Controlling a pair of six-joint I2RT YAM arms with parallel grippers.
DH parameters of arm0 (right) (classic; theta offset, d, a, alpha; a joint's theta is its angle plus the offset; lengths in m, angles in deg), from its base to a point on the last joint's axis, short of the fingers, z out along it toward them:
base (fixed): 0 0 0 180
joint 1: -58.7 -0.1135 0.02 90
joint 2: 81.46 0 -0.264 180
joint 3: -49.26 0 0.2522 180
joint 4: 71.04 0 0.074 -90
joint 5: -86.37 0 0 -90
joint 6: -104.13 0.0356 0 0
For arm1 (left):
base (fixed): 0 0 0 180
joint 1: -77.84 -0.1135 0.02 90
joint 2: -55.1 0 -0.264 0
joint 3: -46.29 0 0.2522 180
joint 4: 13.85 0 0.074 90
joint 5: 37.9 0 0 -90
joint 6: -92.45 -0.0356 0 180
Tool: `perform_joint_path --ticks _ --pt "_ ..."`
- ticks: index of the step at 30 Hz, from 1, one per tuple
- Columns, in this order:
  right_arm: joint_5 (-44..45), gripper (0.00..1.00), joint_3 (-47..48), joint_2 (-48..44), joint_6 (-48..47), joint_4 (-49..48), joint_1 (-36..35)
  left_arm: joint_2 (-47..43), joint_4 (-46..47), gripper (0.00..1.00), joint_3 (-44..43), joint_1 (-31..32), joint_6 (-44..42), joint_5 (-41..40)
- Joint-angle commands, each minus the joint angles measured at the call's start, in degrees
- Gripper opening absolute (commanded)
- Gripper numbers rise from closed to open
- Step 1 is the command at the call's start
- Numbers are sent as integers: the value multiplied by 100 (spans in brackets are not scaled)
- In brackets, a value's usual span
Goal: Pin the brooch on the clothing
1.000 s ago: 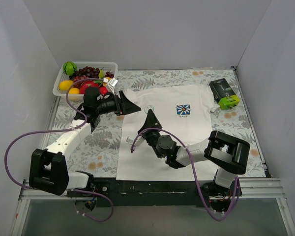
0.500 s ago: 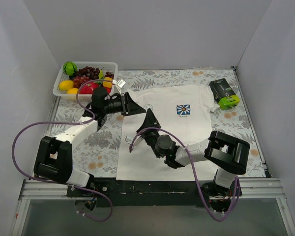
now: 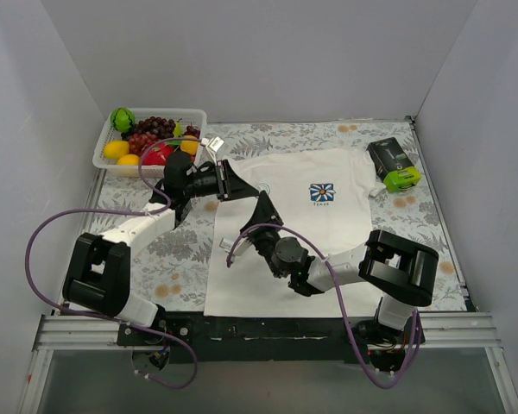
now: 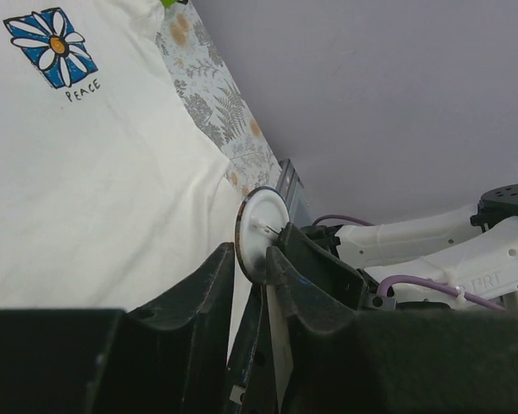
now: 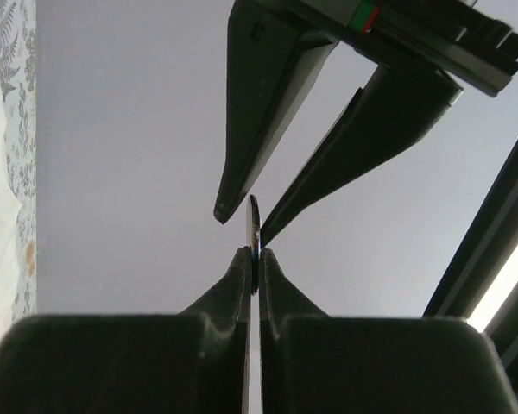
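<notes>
The clothing, a white T-shirt (image 3: 302,237) with a blue flower logo (image 3: 322,192), lies flat on the floral cloth. My right gripper (image 3: 263,202) points up over the shirt's left side, shut on the brooch (image 5: 253,226), which shows edge-on above its tips. In the left wrist view the brooch (image 4: 261,233) is a pale disc with a pin across it. My left gripper (image 4: 250,252) straddles the disc from the other side. One finger rests against it and the other finger (image 5: 233,172) stands a small gap away. The shirt (image 4: 95,190) lies behind.
A white tray (image 3: 101,159) of fruit stands at the back left. A green and black device (image 3: 394,166) lies at the back right beside the shirt's sleeve. Floral tablecloth (image 3: 177,250) shows to the left of the shirt. Grey walls enclose three sides.
My left gripper has moved right to the right gripper's tip, and its jaws have narrowed around the brooch. The right gripper has kept its hold and barely shifted.
</notes>
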Motion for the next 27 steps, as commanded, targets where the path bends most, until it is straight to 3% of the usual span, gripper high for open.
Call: perform_joint_path --ticks 1,4,10,14,15,18,19,22,24,27 --pt "-8 1 177 -40 -57 -3485 -82 34 250 24 -221 58 103 45" --pt "-8 1 177 -57 -40 -3485 -91 70 434 24 -186 58 192 54" --pt "71 1 212 -13 -22 -3485 -91 44 331 0 -186 67 166 -33" --pt "176 2 282 -13 48 -3485 -91 -123 -91 0 -273 67 -106 -305" --pt "220 14 308 -13 83 -3485 -91 -202 -258 0 -300 67 -211 -393" --pt "299 30 335 -22 180 -3485 -91 -352 -452 0 -388 67 -379 -710" --pt "335 42 318 -40 250 -3485 -91 -457 -531 0 -422 67 -397 -780" --pt "440 57 274 -40 373 -3485 -91 -633 -812 0 -545 58 -528 -1271" --pt "519 59 274 -22 452 -3485 -91 -721 -953 0 -668 58 -590 -1483" --pt "852 69 274 -13 750 -3494 -91 -835 -1111 0 -835 58 -669 -1694"
